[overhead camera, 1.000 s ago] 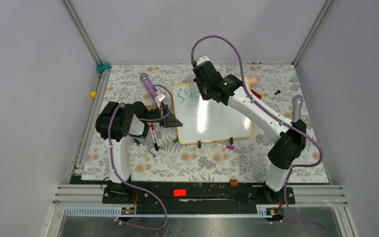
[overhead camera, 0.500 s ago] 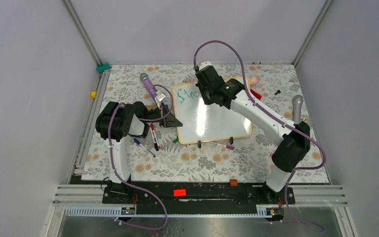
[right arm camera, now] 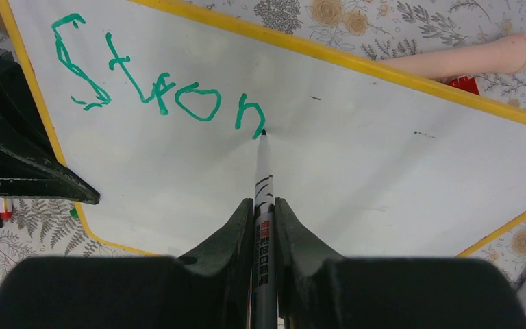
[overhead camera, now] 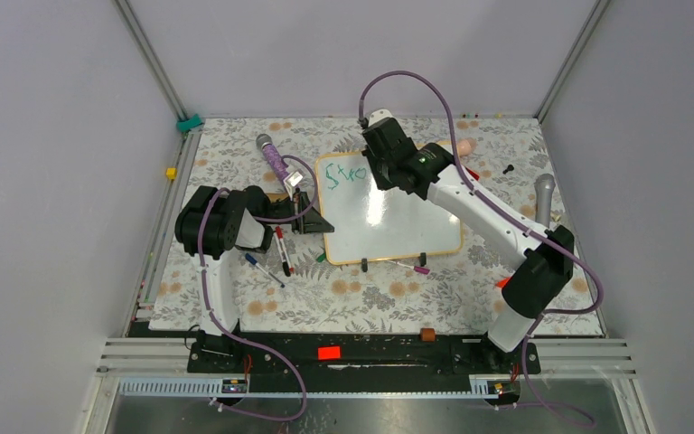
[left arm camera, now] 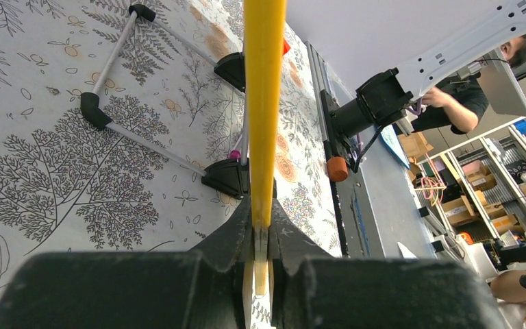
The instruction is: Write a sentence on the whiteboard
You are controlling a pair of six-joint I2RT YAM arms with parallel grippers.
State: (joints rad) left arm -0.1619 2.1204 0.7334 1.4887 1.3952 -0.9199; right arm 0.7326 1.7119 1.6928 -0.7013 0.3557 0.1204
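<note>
The right gripper (right arm camera: 264, 209) has its 2 fingers pressed together on a black-tipped marker (right arm camera: 261, 168). The marker's tip meets the whiteboard (right arm camera: 383, 171) at the foot of the last green stroke. The sentence (right arm camera: 157, 86) so far reads "Stron", 5 letters across the board's top-left part. The right arm reaches forward and left over the board, wrist bent down. The left gripper (left arm camera: 261, 236) pinches the board's yellow frame at its left edge, that arm folded low over the floral cloth (overhead camera: 370, 294).

Since 1 second ago the right wrist has slid rightward along the line, while the left arm has not moved.

From above, the wrist hides the newest letters, and seemingly only "Stro" shows. Only the left wrist view shows the board's black feet (left arm camera: 227, 177) close up.
</note>
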